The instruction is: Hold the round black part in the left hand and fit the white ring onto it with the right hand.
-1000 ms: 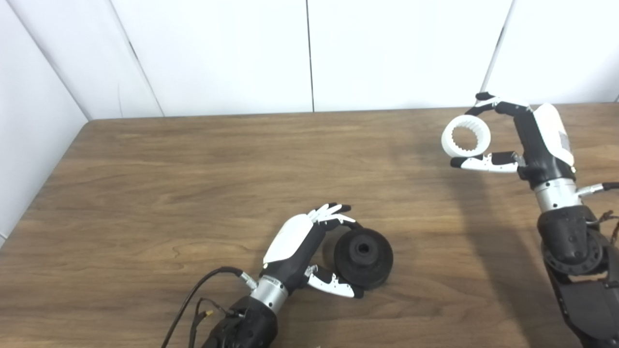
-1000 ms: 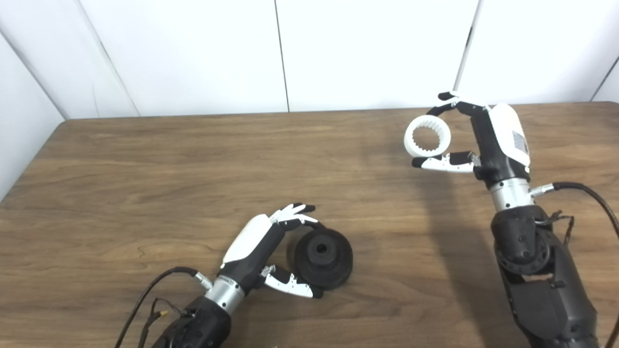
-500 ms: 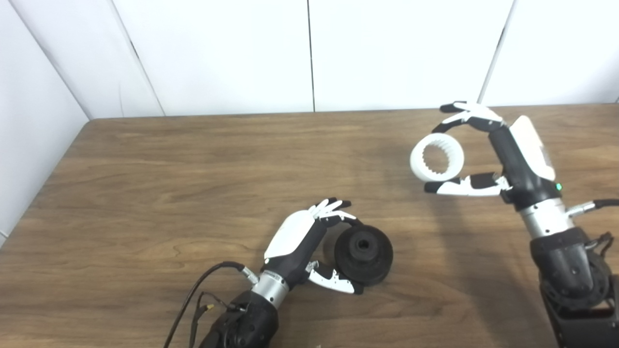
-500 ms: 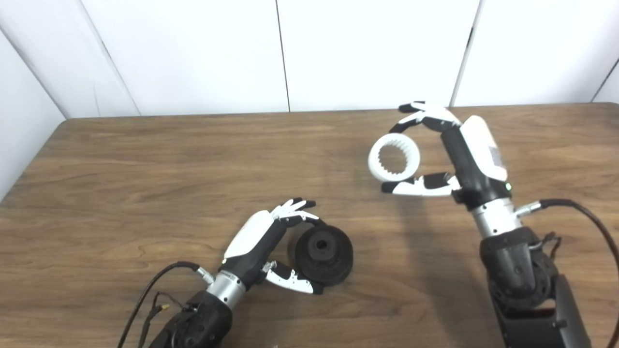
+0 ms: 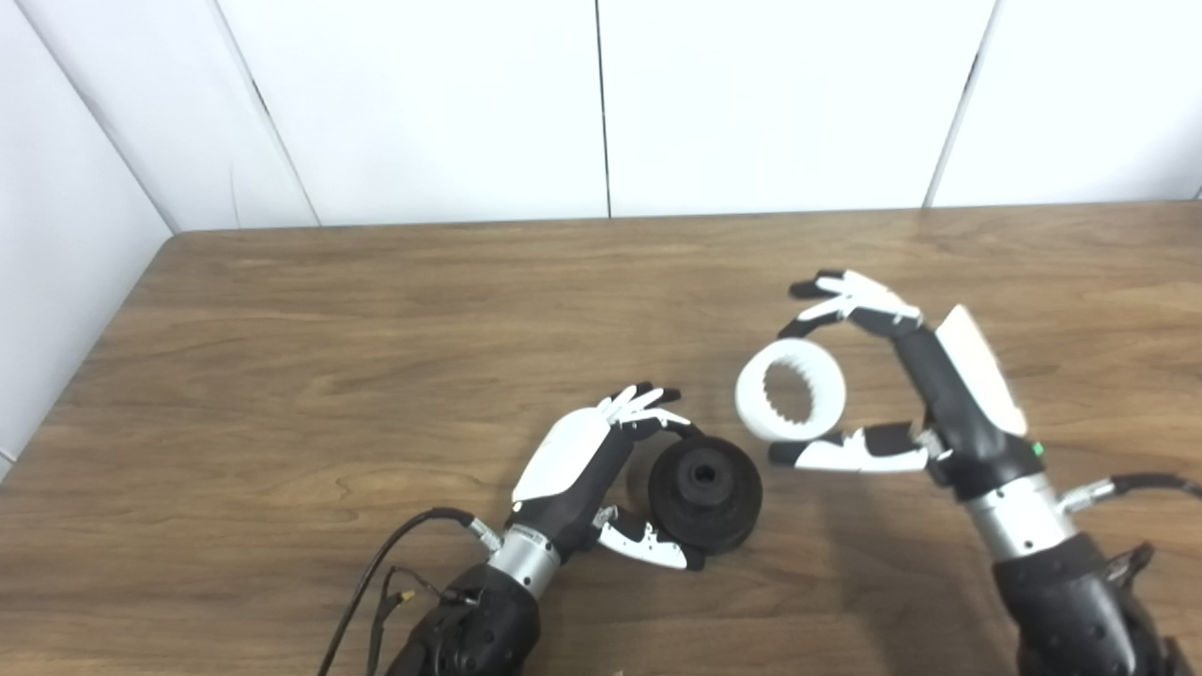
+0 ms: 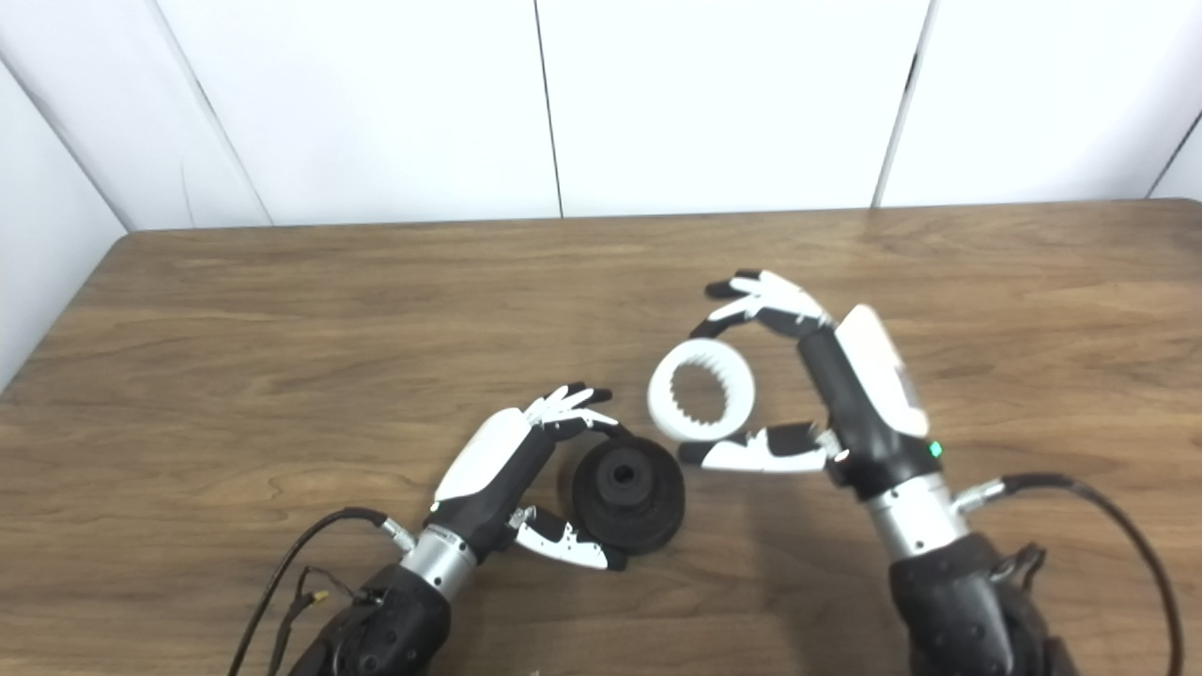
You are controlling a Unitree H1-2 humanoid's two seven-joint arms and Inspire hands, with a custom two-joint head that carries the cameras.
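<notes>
Left eye view: nearest, the left hand [image 5: 587, 469] grips the round black part [image 5: 705, 493] on the table [image 5: 282, 376]. Just beyond and right, the right hand [image 5: 925, 399] holds the toothed white ring [image 5: 791, 404] between fingers and thumb, raised, near the part but apart.

surface: wooden table [image 5: 282, 357] | on it: round black part [image 5: 705, 492], near front edge
</notes>
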